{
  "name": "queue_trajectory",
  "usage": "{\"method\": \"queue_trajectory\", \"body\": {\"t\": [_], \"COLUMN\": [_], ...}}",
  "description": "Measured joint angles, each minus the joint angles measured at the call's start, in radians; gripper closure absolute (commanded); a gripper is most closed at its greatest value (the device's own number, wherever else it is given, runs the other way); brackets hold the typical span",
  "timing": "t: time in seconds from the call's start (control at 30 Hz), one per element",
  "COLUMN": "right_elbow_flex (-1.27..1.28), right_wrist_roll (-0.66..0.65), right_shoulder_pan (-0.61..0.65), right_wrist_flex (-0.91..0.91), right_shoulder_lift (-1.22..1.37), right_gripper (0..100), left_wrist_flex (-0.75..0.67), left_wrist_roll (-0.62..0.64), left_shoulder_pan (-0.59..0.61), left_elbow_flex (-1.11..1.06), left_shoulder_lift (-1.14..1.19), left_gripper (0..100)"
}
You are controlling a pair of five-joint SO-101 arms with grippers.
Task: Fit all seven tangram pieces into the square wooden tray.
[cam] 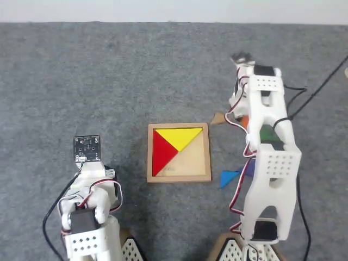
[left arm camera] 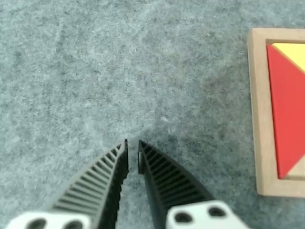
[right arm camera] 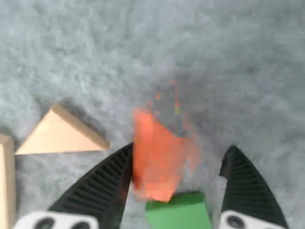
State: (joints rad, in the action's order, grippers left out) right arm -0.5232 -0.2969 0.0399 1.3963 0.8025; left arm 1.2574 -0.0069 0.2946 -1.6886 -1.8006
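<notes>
The square wooden tray lies mid-table with a yellow triangle and a red triangle in it. Its rim also appears in the left wrist view, beside my left gripper, which is shut and empty over bare carpet. My right gripper is open around a blurred orange piece, which lies against one finger. A green piece sits just in front of the orange one. A tan triangle lies beside them, near the tray's corner.
Right of the tray, a blue triangle and a purple piece lie partly under the right arm. The tan triangle is off the tray's far right corner. Grey carpet covers the table; cables trail from both arms.
</notes>
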Motion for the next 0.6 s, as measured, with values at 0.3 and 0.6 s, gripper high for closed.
{"method": "queue_trajectory", "body": {"t": [0.3, 0.6], "right_elbow_flex": [-0.002, 0.0], "right_wrist_roll": [-0.032, -0.037], "right_shoulder_pan": [0.072, 0.051], "right_wrist_flex": [0.035, 0.031], "right_shoulder_lift": [0.008, -0.006], "right_gripper": [71.8, 71.8], "left_wrist_flex": [0.0, 0.0], "left_wrist_roll": [0.0, 0.0], "left_shoulder_pan": [0.0, 0.0], "left_elbow_flex": [0.0, 0.0], "left_shoulder_lift": [0.0, 0.0], "left_gripper": [96, 96]}}
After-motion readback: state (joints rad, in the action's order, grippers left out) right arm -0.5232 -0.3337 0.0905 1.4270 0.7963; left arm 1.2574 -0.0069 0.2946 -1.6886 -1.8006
